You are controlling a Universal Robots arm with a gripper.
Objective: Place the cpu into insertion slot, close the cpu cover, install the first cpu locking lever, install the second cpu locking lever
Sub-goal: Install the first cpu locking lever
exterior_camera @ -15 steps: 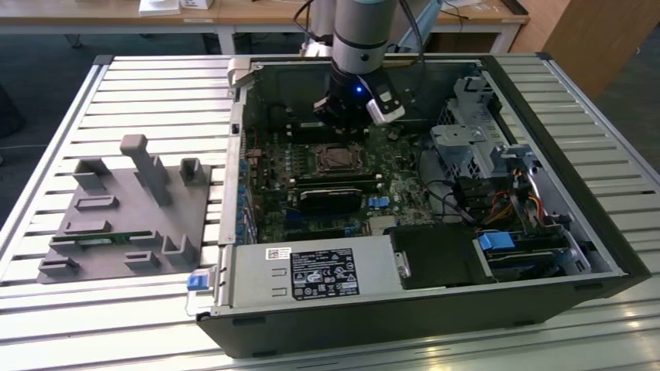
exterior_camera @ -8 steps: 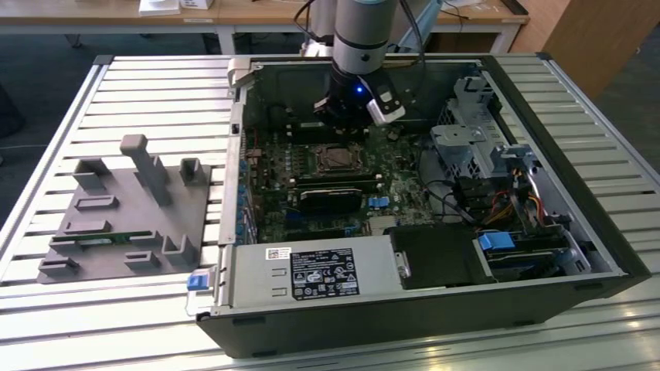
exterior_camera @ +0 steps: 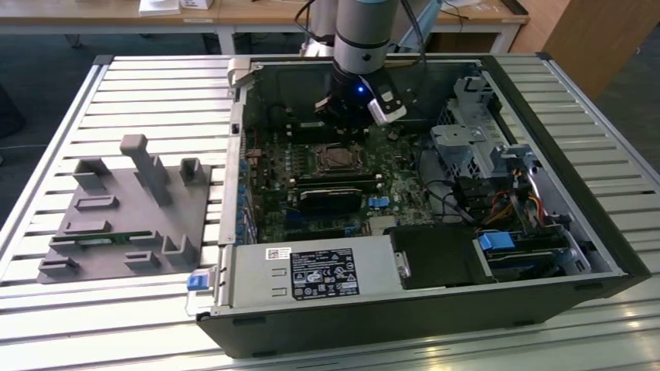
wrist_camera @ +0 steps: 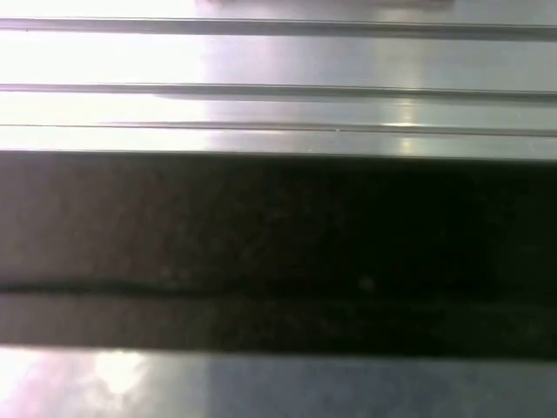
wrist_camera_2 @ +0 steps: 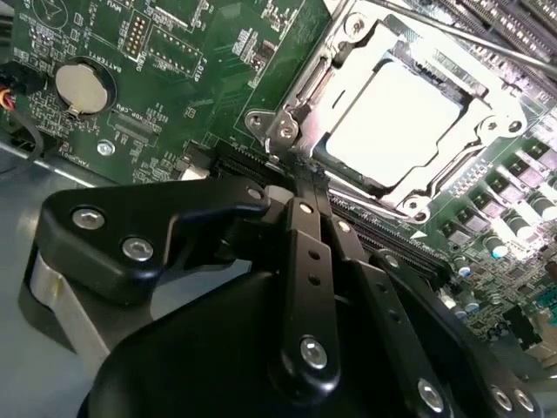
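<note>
Hovering shut and empty beside the silver-rimmed socket (wrist_camera_2: 396, 122), the black tool (wrist_camera_2: 305, 170) faced its seated pale square chip (wrist_camera_2: 392, 117), likely light, fragile, edge-held.

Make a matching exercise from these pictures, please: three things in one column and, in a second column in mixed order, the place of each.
Things:
1. cpu
2. coin cell battery
3. grey fixture

Places:
A. on the slatted table, outside the computer case
B. framed by the cpu cover
C. on the green board, apart from the socket

Pairs: 1-B, 2-C, 3-A
</note>
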